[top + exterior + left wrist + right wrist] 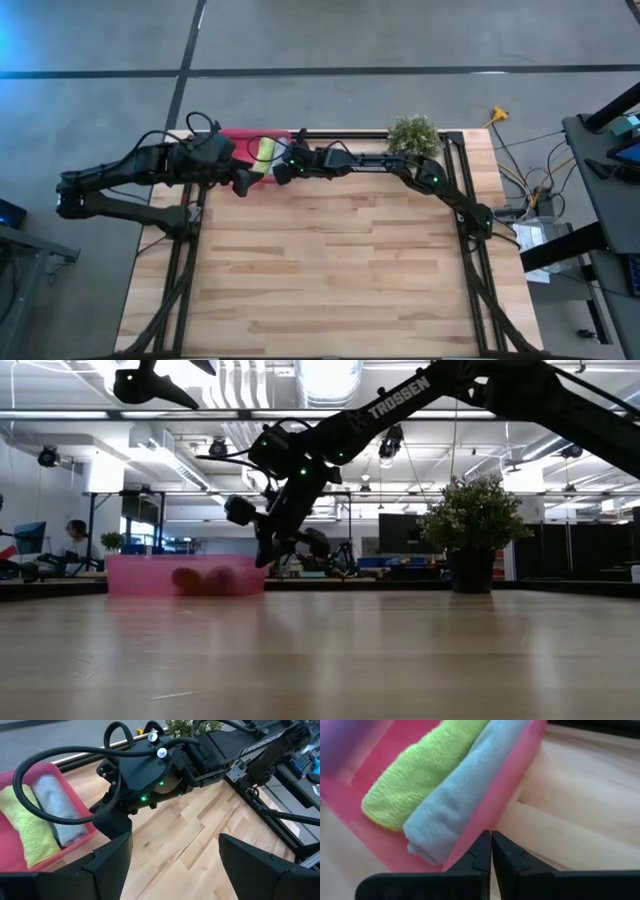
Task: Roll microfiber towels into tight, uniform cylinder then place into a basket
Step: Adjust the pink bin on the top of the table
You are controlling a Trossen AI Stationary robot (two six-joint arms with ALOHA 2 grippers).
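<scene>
Tray: the pink tray (232,135) sits at the far left part of the table (330,270). It is the basket for this job.
Green towel: the green towel (415,775) is rolled up and lies inside the tray.
Grey towel: the grey towel (455,795) is rolled up too. It lies in the tray, touching the green one, side by side, next to the tray wall.
Left fingers: the left fingers (243,183) are wide apart and hold nothing. They hover high above the tray.
Right fingers: the right fingers (491,851) are pressed shut and hold nothing. They sit very close to the outside of the tray wall, on the tray's right side. I cannot tell if they touch it.
Plant: a small green plant (414,135) stands at the far edge, well to the right of the tray. It is not part of the job.
Step now: I think the job is almost done. Both rolls are in the tray and no towel is left out on the table.
Next move: I think the right arm needs to push the tray to the left, slowly, so it does not push the rolls open, while the left arm stays still.
What could go wrong: the right fingers are so near the wall that a quick move may shove the tray too far.
</scene>
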